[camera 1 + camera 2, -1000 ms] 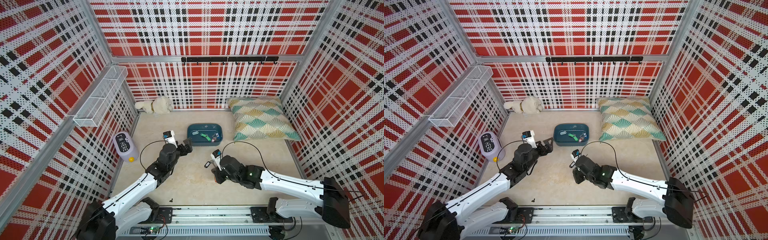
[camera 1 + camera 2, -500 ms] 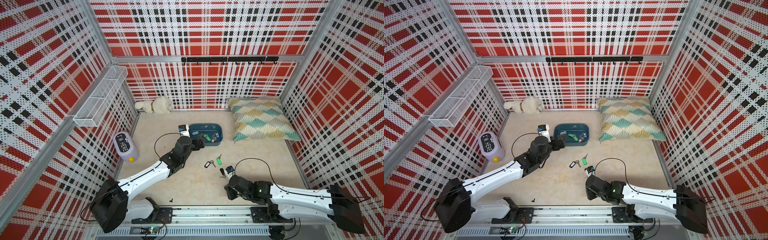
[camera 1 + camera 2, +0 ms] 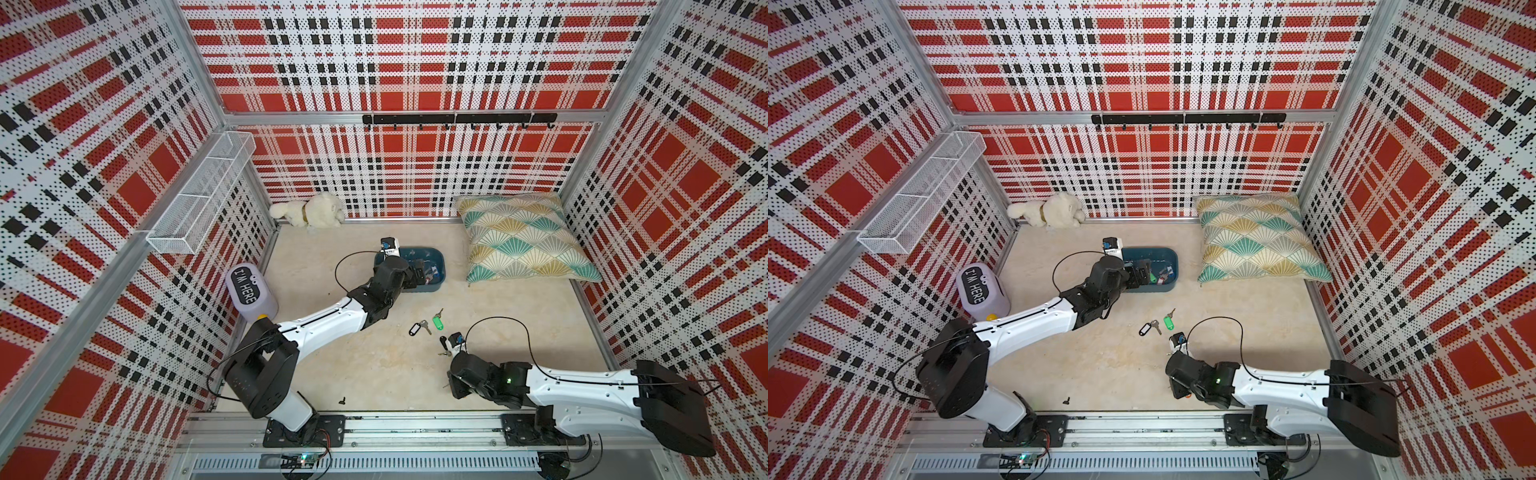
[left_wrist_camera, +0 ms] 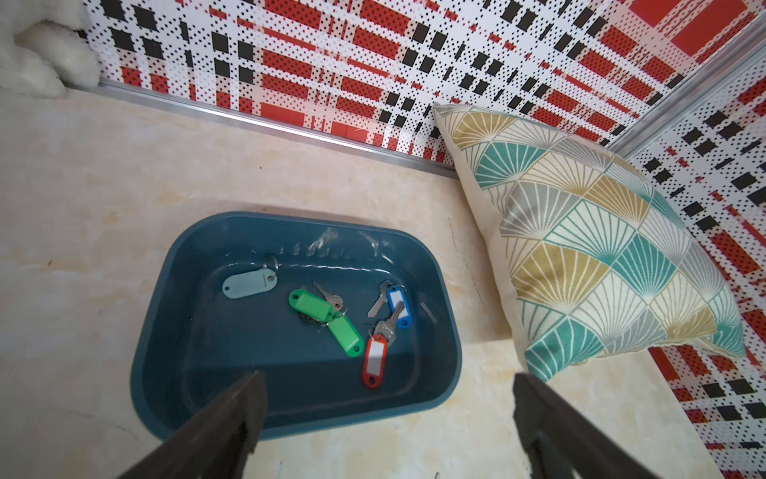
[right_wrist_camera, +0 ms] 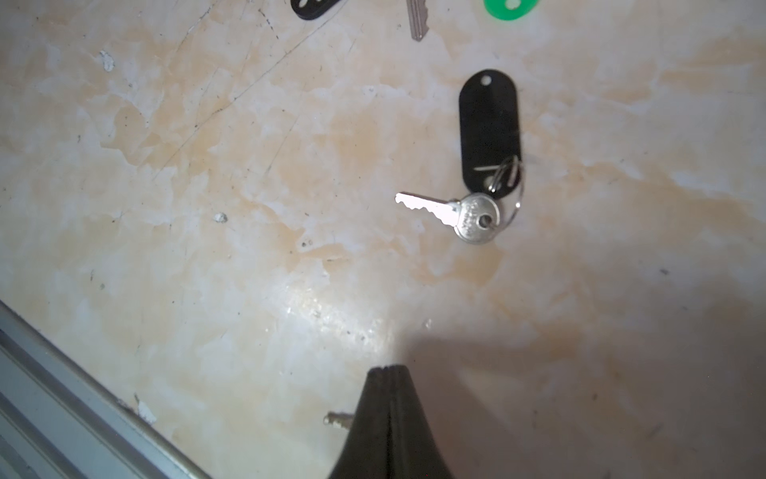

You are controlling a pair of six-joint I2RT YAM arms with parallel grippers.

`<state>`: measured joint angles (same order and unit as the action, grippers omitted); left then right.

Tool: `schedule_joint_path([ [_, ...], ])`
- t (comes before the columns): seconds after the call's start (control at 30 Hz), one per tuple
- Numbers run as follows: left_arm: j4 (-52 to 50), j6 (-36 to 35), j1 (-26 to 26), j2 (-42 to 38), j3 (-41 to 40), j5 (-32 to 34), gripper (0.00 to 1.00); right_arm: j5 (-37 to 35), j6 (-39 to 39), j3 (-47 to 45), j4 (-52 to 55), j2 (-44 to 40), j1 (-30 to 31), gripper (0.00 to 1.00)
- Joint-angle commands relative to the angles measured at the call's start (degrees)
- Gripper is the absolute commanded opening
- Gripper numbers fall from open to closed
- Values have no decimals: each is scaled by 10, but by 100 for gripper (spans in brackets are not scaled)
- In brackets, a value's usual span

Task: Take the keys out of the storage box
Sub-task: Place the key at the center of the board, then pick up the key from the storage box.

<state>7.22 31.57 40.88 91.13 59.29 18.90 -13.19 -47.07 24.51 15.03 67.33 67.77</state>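
The dark teal storage box (image 3: 437, 258) (image 4: 257, 344) sits mid-floor and holds several keys: pale teal tag (image 4: 249, 283), two green tags (image 4: 311, 305), blue tag (image 4: 400, 307), red-orange tag (image 4: 374, 361). My left gripper (image 4: 385, 398) (image 3: 417, 272) hangs open over the box's near rim, nothing between its fingers. Three keys lie on the floor: a black-tagged one (image 3: 414, 329), a green-tagged one (image 3: 436, 322) and another black-tagged one (image 5: 489, 132). My right gripper (image 5: 389, 373) (image 3: 454, 384) is low near the front rail, jaws pressed together, with a key blade (image 5: 338, 419) sticking out sideways.
A fan-patterned pillow (image 3: 519, 241) lies right of the box. A white plush toy (image 3: 311, 214) rests at the back wall, a lavender "I'M HERE" container (image 3: 251, 291) stands at the left wall under a wire basket (image 3: 199, 199). An aluminium rail (image 5: 62, 394) borders the front.
My right arm has come down and a little toward the front and right, jaws still together. My left arm has reached forward until its open gripper is over the box.
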Motion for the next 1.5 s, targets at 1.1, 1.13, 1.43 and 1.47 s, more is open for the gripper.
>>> schedule_joint_path([
  [1.1, -158, -16, -62, 313, 296, 89, 87, -306, 68, 123, 231, -332, -92, 100],
  [1.13, -158, -15, -68, 313, 295, 88, 85, -302, 71, 122, 225, -324, -95, 100],
  [1.43, -167, -26, -90, 373, 328, 53, 73, -277, 73, 121, 200, -276, -107, 100],
  [1.47, -169, -29, -91, 379, 336, 50, 72, -274, 73, 119, 196, -278, -108, 100],
])
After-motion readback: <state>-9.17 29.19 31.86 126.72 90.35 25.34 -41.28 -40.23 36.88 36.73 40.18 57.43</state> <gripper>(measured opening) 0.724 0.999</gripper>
